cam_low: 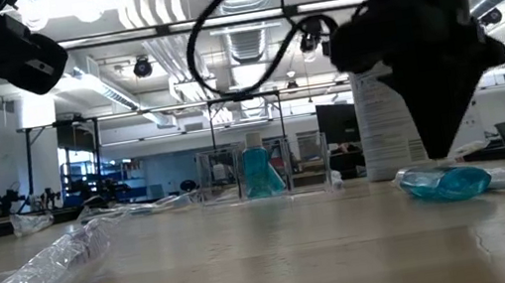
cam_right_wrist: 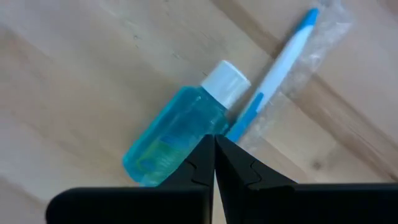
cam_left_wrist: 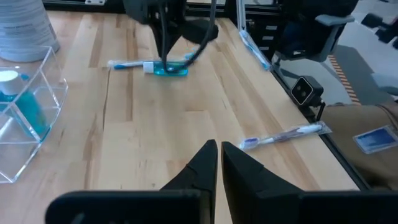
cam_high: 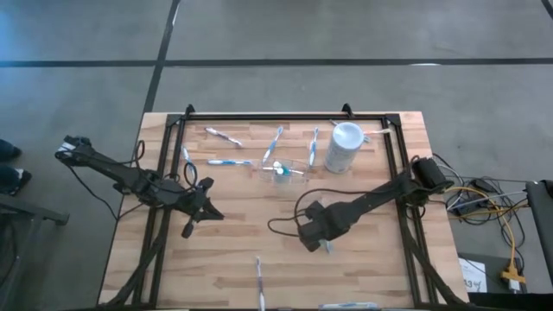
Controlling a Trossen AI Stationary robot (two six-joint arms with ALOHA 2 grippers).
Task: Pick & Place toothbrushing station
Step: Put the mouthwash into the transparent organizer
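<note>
A teal tube with a white cap (cam_right_wrist: 177,134) lies on its side on the table beside a wrapped blue-white toothbrush (cam_right_wrist: 280,62). My right gripper (cam_right_wrist: 213,142) is shut and points down right over the tube's body; it also shows in the low view (cam_low: 440,154). My left gripper (cam_left_wrist: 219,149) is shut and empty over bare wood at the middle left (cam_high: 187,230). The clear holder (cam_high: 285,170) stands farther back with another teal tube (cam_low: 259,171) upright in it. The white cup (cam_high: 344,149) stands to its right. My right gripper's shut fingertips stand from above, pointing down, at the middle of the lying tube's body (cam_right_wrist: 186,127). I cannot tell whether they touch it. The tube lies flat on the table.
Several wrapped toothbrushes lie on the far part of the table (cam_high: 229,161) and near the front edge (cam_high: 258,276); one lies to the right of my left gripper (cam_left_wrist: 286,134). A black frame (cam_high: 285,116) borders the table. Cables (cam_high: 484,203) lie off its right edge.
</note>
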